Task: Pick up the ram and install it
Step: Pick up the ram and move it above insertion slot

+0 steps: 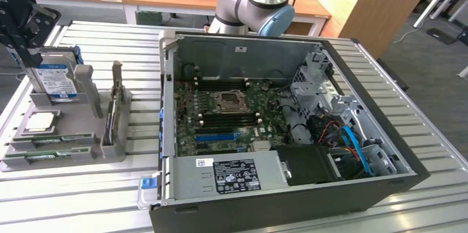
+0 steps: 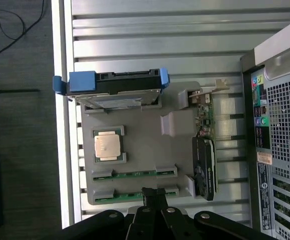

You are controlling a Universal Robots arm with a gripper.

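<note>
Two long, narrow green circuit-board ram sticks point(image 1: 52, 141) standing on their long edges, side by side, in the near slots of a grey plastic tray point(image 1: 98, 153) at the exterior view's lower left, just beside a square silver CPU chip point(image 1: 41, 121). Over that tray, black gripper point(image 2: 155, 192) with fingers pressed together and empty, tips nearest the outer stick. Toward the exterior view's right, open black computer case point(image 1: 292, 214).

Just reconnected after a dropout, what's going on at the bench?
The arm's gripper is shut and empty, hovering over the grey parts holder. In the wrist view its tips line up with the ram stick at the holder's edge; a second ram stick stands beside it. Both sit in their slots, not picked up. The open computer case stands alongside.
</note>
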